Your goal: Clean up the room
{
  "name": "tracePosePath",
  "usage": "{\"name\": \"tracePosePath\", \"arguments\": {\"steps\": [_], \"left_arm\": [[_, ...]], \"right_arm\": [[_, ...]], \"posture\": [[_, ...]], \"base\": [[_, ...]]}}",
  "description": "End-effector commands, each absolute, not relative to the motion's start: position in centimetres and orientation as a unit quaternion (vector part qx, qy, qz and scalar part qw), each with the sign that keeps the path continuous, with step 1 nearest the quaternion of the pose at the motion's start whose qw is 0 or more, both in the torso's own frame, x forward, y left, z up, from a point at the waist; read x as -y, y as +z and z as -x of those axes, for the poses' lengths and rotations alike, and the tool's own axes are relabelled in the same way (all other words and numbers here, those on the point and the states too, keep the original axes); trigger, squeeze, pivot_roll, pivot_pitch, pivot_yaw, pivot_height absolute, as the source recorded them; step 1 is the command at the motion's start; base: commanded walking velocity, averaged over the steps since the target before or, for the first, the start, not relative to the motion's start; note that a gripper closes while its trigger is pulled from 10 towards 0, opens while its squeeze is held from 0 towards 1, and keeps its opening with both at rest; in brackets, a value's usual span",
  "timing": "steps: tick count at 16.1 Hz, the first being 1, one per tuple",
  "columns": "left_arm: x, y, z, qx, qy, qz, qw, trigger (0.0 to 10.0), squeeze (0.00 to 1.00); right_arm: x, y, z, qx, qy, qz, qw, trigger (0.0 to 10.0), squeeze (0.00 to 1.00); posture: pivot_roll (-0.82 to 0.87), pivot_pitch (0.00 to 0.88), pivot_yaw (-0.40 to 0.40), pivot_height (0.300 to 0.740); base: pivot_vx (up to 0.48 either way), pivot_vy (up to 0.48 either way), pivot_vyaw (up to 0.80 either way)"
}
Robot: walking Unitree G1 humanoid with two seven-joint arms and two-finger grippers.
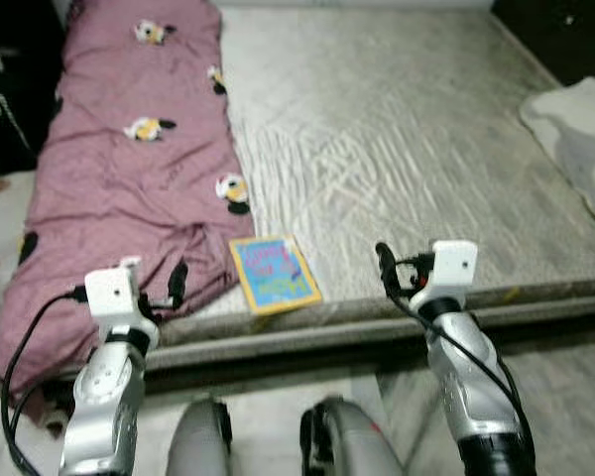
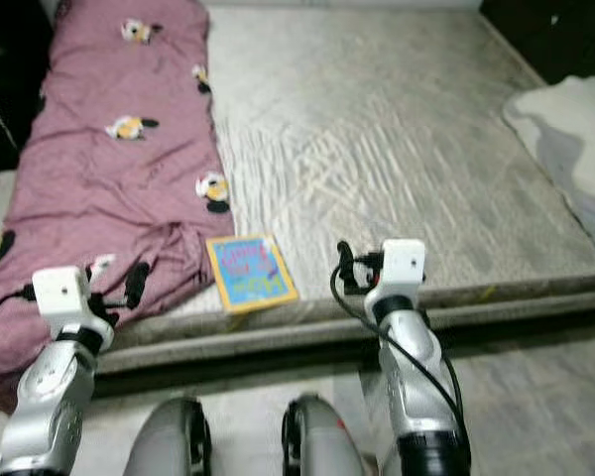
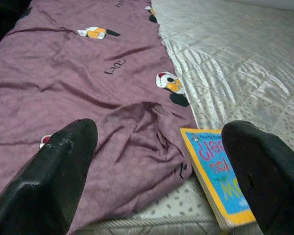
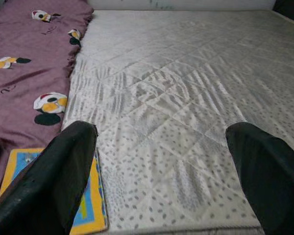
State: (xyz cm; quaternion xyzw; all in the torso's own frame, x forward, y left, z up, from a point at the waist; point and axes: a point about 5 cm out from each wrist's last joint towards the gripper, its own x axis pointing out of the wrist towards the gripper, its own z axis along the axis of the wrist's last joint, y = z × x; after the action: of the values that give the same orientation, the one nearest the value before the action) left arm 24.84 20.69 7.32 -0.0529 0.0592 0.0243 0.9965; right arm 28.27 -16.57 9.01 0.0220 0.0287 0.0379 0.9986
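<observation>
A thin book [image 1: 274, 274] with a yellow border and blue cover lies flat on the grey mattress [image 1: 407, 149], close to its front edge. A purple blanket [image 1: 129, 169] with small cartoon prints covers the mattress's left side, and its crumpled end touches the book's left edge. My left gripper [image 1: 177, 283] hovers over the blanket's front corner, left of the book [image 3: 220, 183], open and holding nothing. My right gripper [image 1: 387, 268] hangs over the front edge, right of the book [image 4: 54, 196], open too.
A white fluffy throw [image 1: 575, 129] lies at the mattress's right edge. Dark bags [image 1: 5, 89] stand on the floor at the far left. Dark furniture [image 1: 565, 35] fills the back right corner. My legs [image 1: 268, 436] stand a little short of the bed's front side.
</observation>
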Motion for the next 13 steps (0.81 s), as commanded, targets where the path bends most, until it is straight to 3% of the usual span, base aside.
{"name": "tracePosePath", "arguments": {"steps": [1,7,13], "left_arm": [[-20.94,7.38,-24.82,-0.059,0.030,0.057,0.996,10.0,0.00],[-21.12,7.59,-24.82,-0.052,0.030,0.063,0.996,10.0,0.00],[-21.04,7.78,-24.81,-0.045,0.023,0.067,0.997,10.0,0.00]], "right_arm": [[16.83,9.22,-28.24,-0.024,0.040,-0.018,0.999,10.0,0.00],[16.65,9.28,-28.45,-0.024,0.047,-0.010,0.999,10.0,0.00],[16.62,9.30,-28.52,-0.023,0.049,-0.008,0.999,10.0,0.00]], "posture": [[0.01,0.156,-0.054,0.661],[0.02,0.162,-0.063,0.661],[0.01,0.165,-0.063,0.661]], "base": [[0.000,0.000,0.00],[0.000,0.000,0.00],[0.345,0.000,0.00]]}}
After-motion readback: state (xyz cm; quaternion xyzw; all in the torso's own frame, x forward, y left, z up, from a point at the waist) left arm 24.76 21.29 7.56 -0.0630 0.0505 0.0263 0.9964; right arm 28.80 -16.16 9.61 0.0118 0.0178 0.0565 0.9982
